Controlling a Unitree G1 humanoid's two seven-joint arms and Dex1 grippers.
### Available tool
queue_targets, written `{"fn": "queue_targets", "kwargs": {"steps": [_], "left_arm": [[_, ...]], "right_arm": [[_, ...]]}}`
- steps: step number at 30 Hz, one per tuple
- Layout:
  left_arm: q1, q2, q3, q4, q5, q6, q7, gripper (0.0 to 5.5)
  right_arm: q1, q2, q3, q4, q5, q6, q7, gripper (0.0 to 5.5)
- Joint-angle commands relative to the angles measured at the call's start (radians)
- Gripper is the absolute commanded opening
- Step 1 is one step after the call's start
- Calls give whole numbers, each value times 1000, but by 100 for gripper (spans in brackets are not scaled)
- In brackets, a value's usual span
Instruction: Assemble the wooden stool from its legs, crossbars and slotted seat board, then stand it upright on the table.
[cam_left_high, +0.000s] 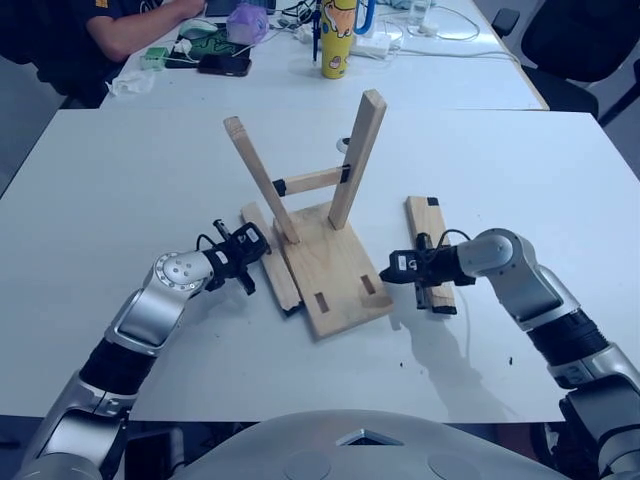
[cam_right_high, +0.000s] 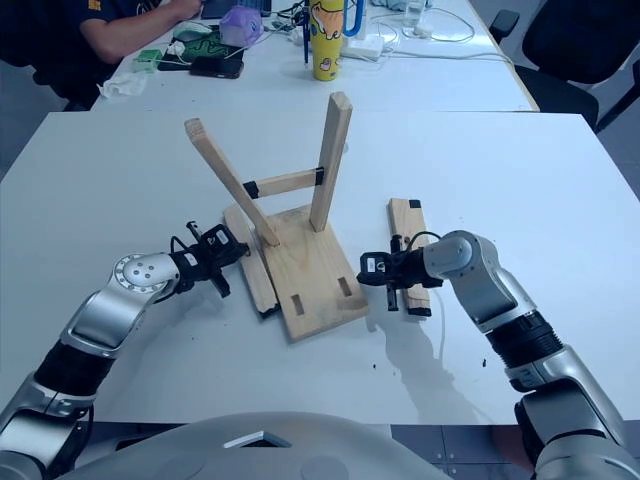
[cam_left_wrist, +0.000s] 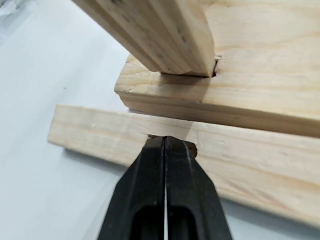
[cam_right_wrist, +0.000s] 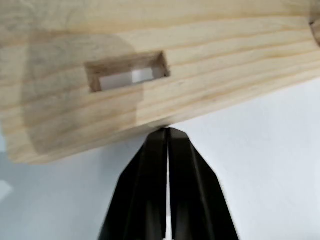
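Two-finger left gripper (cam_left_wrist: 164, 141) had fingers pressed together, tips touching loose leg (cam_left_high: 271, 262) lying along left edge of seat board (cam_left_high: 335, 268). Board lay flat mid-table (cam_left_high: 120, 170), two legs standing in it: tilted leg (cam_left_high: 258, 175), straighter leg (cam_left_high: 360, 150), joined by crossbar (cam_left_high: 312, 181). Right gripper (cam_right_wrist: 166, 132) fingers together, holding nothing, tips at board's right edge beside slot (cam_right_wrist: 127, 72). Second loose leg (cam_left_high: 424, 218) lay flat right of board.
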Motion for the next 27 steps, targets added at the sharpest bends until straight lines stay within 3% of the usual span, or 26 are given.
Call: {"fn": "queue_targets", "kwargs": {"steps": [1,10,14,20,27], "left_arm": [[36,9,-18,101,32,27,-19,0],[-35,52,17,289,86,-83,-34,0],[-66,72,47,369,99,-135,-40,0],[-6,127,54,317,93,-173,-112,0],[49,121,195,145,29,-112,-66,0]], "right_arm": [[-9,93,8,14,-3,64,-92,4],[-41,182,1,62,-41,137,-239,4],[-77,220,-55,105,-29,148,-329,4],[-197,283,-311,187,53,181,-580,4],[-193,195,-484,251,119,315,-644,22]]}}
